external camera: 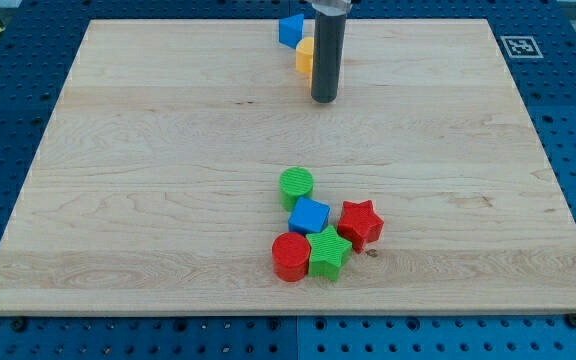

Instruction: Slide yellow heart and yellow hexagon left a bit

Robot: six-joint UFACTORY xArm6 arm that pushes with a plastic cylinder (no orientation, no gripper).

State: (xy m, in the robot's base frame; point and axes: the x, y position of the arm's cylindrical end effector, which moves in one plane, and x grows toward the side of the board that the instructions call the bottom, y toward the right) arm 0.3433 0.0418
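My tip (pixel 324 100) rests on the board near the view's top centre. A yellow block (pixel 304 56) sits just above and left of the tip, partly hidden behind the rod, so I cannot make out its shape. I see only one yellow block; a second may be hidden behind the rod. A blue block (pixel 290 29) touches the yellow one on its upper left, near the board's top edge.
A cluster lies at the lower centre: a green cylinder (pixel 296 186), a blue cube (pixel 309 216), a red star (pixel 360 222), a green star (pixel 329 253) and a red cylinder (pixel 291 257). The wooden board (pixel 148 180) is edged by a blue pegboard table.
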